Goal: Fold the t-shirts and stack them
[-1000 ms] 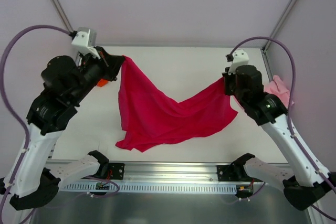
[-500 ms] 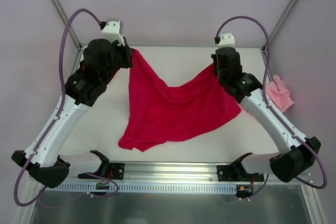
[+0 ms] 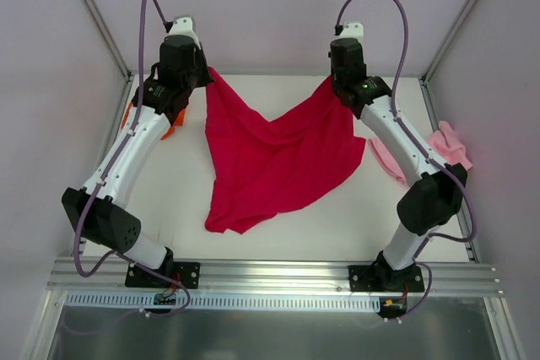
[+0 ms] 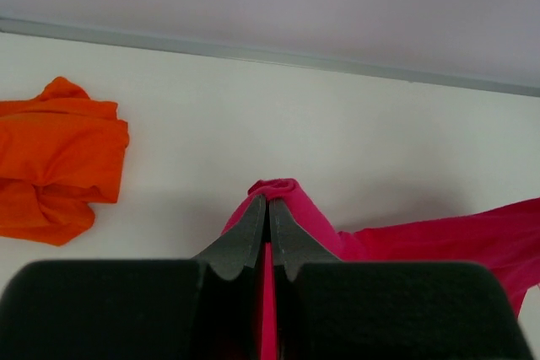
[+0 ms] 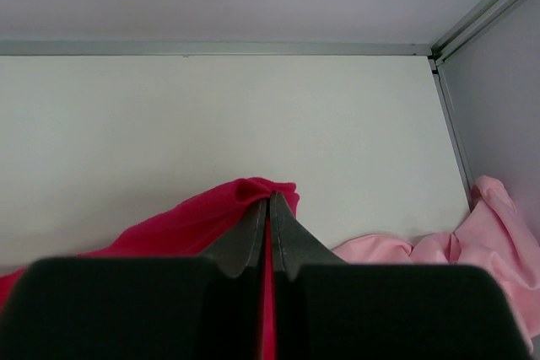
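While three soft cloth t-shirts show from the top camera, only one is off the white table point(image 3: 337, 217). The crimson t-shirt point(image 3: 270, 158) hangs between two arms at the far edge, sagging into a V at its top hem, its lower part draped in loose folds on the tabletop. The left gripper point(image 3: 205, 74) is clamped tight on one upper corner and the right gripper point(image 3: 331, 83) on the other. The orange t-shirt point(image 3: 173, 129) peeks out from under the left arm, and the pink t-shirt point(image 3: 447, 145) lies crumpled at the right edge.

On the left wrist camera, two dark tapered fingers point(image 4: 249, 233) meet with a pinched fold of crimson cloth bulging just past their tips. The orange shirt sits as a rumpled heap to the left, well apart from them.

On the right wrist camera, the two fingers point(image 5: 291, 246) are likewise pressed together on a rounded crimson fold. Pale pink cloth lies wrinkled beside them, in the table's right corner.
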Controlling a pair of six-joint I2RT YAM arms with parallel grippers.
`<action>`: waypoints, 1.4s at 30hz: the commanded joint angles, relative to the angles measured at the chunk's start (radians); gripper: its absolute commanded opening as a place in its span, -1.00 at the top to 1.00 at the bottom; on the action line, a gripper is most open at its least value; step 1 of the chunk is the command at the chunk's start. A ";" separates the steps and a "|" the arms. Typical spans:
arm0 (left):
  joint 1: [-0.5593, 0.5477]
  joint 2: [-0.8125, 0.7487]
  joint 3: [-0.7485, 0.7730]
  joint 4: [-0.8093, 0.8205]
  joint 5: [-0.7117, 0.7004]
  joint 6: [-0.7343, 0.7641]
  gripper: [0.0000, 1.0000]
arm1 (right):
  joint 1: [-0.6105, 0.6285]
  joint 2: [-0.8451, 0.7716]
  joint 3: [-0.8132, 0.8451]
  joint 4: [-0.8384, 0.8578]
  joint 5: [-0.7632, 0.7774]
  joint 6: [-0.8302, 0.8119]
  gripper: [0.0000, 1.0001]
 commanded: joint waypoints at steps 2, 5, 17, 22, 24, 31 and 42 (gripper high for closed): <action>0.050 0.062 0.093 0.079 -0.008 -0.034 1.00 | -0.005 0.029 0.071 0.032 0.047 0.037 0.98; 0.056 0.130 0.171 0.087 -0.026 -0.008 1.00 | -0.008 0.060 0.070 0.032 0.058 0.034 0.98; 0.177 0.389 0.564 0.030 0.000 -0.067 1.00 | -0.074 0.192 0.094 0.046 0.010 0.092 0.98; 0.200 0.429 0.615 0.022 -0.023 -0.098 1.00 | -0.109 0.301 0.228 0.035 0.044 0.067 0.98; 0.203 0.389 0.568 0.068 -0.007 -0.110 1.00 | -0.131 0.307 0.229 0.056 0.076 0.072 0.98; 0.214 0.435 0.681 0.067 -0.020 -0.087 1.00 | -0.211 0.298 0.231 0.130 0.098 0.081 0.98; 0.200 0.302 0.635 0.041 0.098 -0.101 1.00 | -0.223 0.151 0.182 0.137 0.035 0.004 0.98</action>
